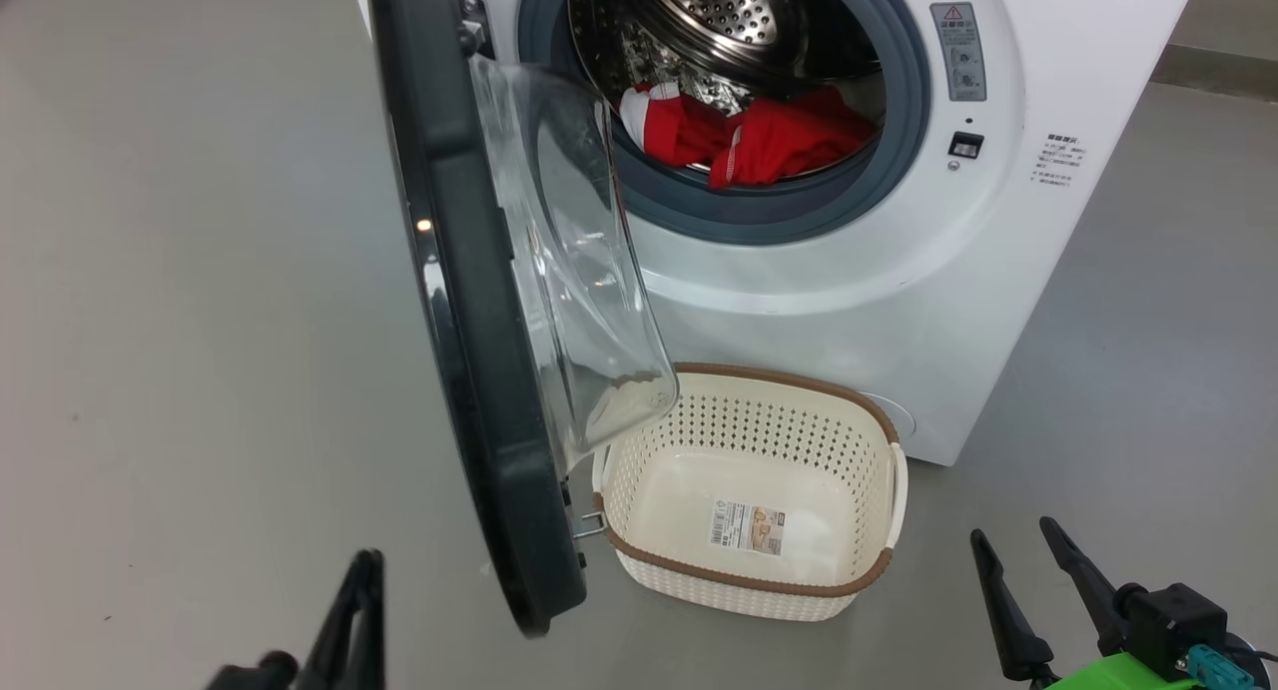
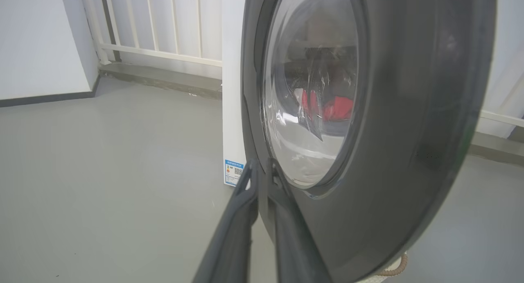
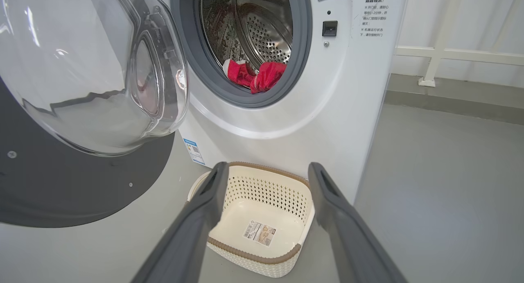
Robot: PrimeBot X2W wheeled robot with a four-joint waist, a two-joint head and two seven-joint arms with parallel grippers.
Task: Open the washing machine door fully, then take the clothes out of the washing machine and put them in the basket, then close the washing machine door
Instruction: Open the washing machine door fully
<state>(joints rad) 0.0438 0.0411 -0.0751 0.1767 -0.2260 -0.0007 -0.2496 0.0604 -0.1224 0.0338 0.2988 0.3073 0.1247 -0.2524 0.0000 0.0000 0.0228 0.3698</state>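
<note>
Floor [image 1: 200,321]: plain grey in the head view, running under everything.
Washer [image 1: 849,301]: white, at the top of that view, mouth uncovered, steel drum [image 1: 729,11] showing.
Door [image 1: 469,370]: open, hung from the washer's left side, nearly edge-on, black rim to the left and glass bowl bulging to the right.
Clothes [image 1: 759,136]: red with white trim, heaped low in the drum, lapping onto the grey gasket.
Basket [image 1: 779,425]: on the floor right before the washer, just beside the door's lower edge, with just a paper label [image 1: 747,526] inside.
Left gripper [image 1: 367,560]: lower left, apart from the door, fingers almost together, nothing between them.
Right gripper [image 1: 1013,530]: lower right, fingers spread, holding nothing, short of the basket.
Left wrist view, door [image 2: 409,111]: outer face looms at right; clothes [image 2: 339,107] glimpsed red through the glass.
Left wrist view, left gripper [image 2: 262,168]: a mere slit between the fingers, tips close by the rim; whether they touch it I cannot tell.
Left wrist view, background: washer [image 2: 233,90] side with a blue label [image 2: 233,172] low down, white railing [image 2: 163,29] behind.
Right wrist view, right gripper [image 3: 268,168]: fingers wide apart, basket [image 3: 266,189] seen between them, not touched.
Right wrist view, door [image 3: 61,193]: inner side at left, glass bowl bulging toward the washer [image 3: 327,111].
Right wrist view, clothes [image 3: 256,74]: at the drum's front lip, inside the washer.
</note>
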